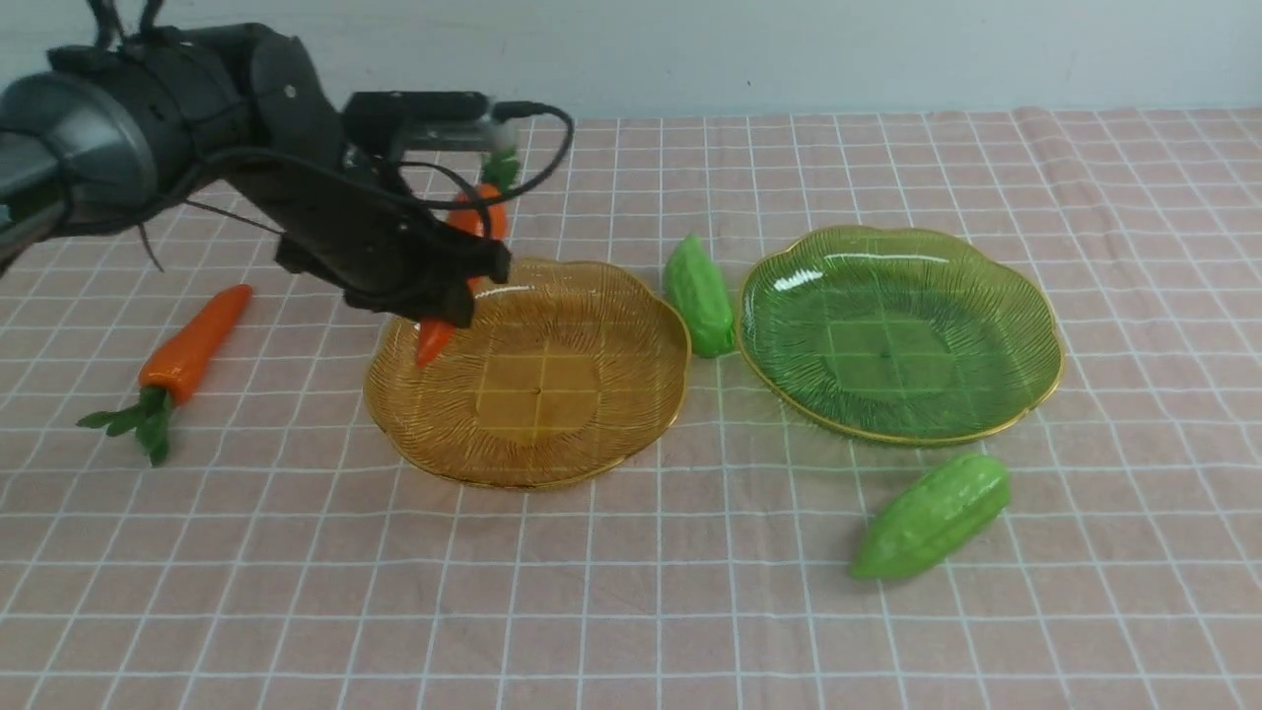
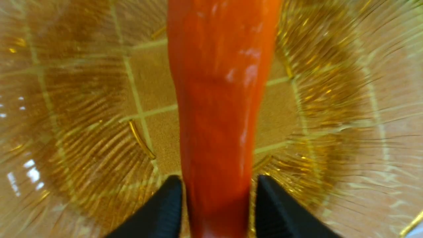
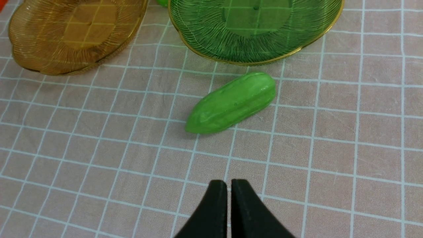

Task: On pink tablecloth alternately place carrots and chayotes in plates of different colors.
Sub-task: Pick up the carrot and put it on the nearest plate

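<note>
Glossy orange carrot (image 2: 218, 99), tapered; in L pincer (image 2: 218, 186).

held carrot (image 1: 480, 212) mid-length masked by the left gripper (image 1: 449, 306) in front view, both its ends cropped in the blurred left wrist close-up, green plate (image 3: 257, 59) partly cut off in right wrist view, second chayote (image 3: 162, 2) a mere sliver at that frame's edge

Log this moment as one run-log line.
left gripper: opening around glossy orange toy carrot over amber ribbed glass plate | right gripper: shut, empty | green glass plate: empty | second carrot: on pink tablecloth
</note>
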You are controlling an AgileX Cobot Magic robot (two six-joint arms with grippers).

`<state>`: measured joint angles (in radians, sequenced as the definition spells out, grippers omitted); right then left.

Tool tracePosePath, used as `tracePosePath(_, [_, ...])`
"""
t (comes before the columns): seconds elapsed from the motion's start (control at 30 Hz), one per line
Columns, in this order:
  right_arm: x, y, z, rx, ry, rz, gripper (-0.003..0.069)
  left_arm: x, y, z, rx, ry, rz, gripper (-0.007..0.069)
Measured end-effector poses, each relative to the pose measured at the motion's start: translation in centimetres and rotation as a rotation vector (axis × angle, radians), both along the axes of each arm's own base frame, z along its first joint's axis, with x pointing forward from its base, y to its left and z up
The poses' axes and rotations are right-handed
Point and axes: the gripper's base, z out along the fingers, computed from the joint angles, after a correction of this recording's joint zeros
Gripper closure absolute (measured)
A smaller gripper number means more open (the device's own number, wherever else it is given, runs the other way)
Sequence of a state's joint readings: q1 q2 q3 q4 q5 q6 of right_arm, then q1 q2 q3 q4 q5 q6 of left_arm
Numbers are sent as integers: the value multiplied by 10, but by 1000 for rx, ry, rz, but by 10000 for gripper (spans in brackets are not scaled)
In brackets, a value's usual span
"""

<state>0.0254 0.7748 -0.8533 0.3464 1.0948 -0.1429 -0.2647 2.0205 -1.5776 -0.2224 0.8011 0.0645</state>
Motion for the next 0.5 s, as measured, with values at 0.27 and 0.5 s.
tracePosePath(0.27, [0,2,0,26,8,6,650,3,32,19,103,38,13,125])
tracePosePath(0.5, [-2,2,-1,24,34,16,650,14,130,35,229,58,223,568])
